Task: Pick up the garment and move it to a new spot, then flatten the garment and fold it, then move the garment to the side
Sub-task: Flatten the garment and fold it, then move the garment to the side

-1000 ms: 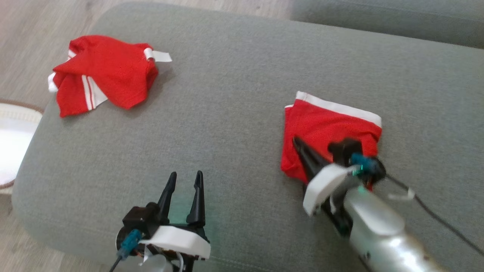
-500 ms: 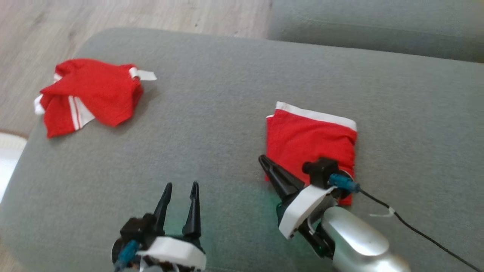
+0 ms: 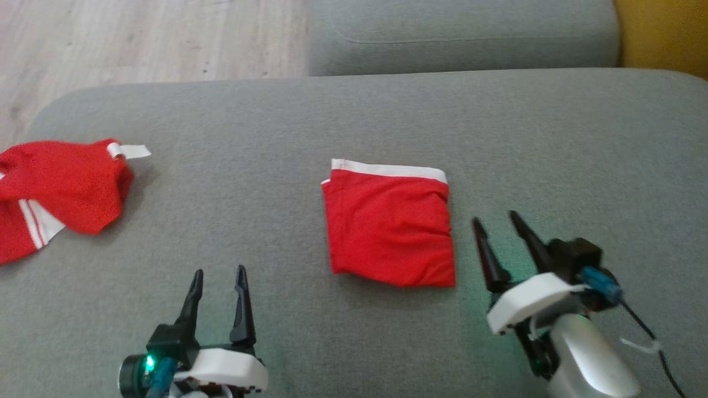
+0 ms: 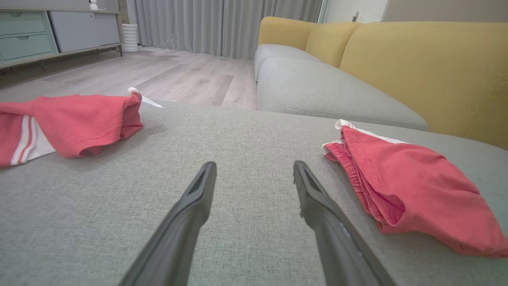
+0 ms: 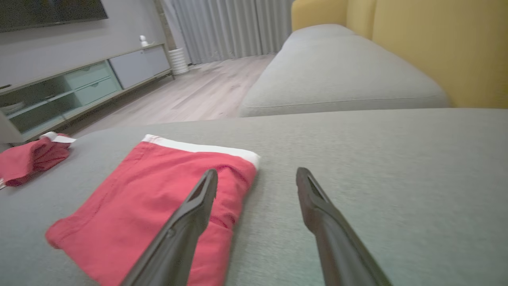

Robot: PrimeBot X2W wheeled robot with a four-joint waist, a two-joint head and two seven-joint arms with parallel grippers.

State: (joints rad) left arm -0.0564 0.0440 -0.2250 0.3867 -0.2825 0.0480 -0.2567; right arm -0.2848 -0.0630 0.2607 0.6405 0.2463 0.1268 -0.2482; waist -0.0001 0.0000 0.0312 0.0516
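Nearest, at 7 o'clock in the head view, the left gripper sits low over the grey cushion, its two fingers spread apart with nothing between them. At 4 o'clock the right gripper is likewise spread wide and empty, its fingers pointing toward 11 o'clock. Its left finger is just beside the right edge of the garment; a strip of grey shows between them.

The garment lies at the middle of the cushion. It is red and folded into a rough square, with a white waistband along its far edge. The left wrist view shows stacked layers along its near-left side.

Further left, at 9 o'clock, a second garment lies crumpled near the cushion's left end, well apart from the folded one. It is red with white stripes, and a white strip juts out at its far right.

Beyond, a second cushion sits at 12 o'clock, a wood floor at 11 o'clock, and a yellow backrest at 1 o'clock.
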